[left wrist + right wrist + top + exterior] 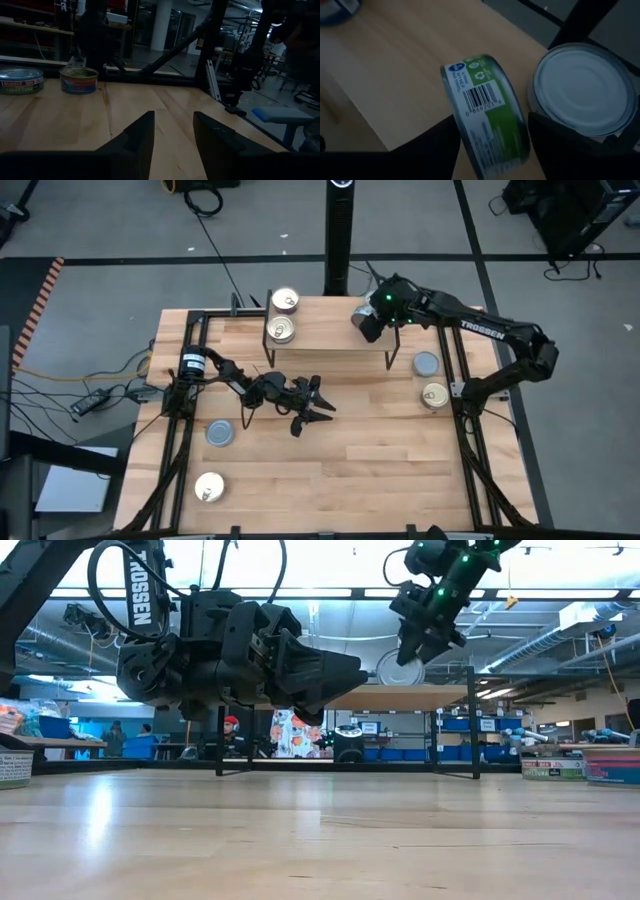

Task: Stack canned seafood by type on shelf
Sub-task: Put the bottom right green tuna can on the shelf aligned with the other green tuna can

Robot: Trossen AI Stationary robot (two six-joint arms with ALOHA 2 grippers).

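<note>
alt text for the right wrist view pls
A green-labelled tin stands on edge between the right gripper's dark fingers, barcode facing the camera, over a light-wood board. Beside it sits another tin with a plain pale lid.

In the low view, a wide wooden tabletop [320, 840] fills the lower half. At nine to ten o'clock hangs the left gripper [335, 675], large and close, its dark fingers [340, 668] pointing toward three o'clock just above the surface and holding nothing visible. At one o'clock the right gripper [425, 635] comes down from the top edge, a round tin [400, 667] on edge at its tip. The tin rests on the shelf [400, 698], a light board on thin black legs.
</note>
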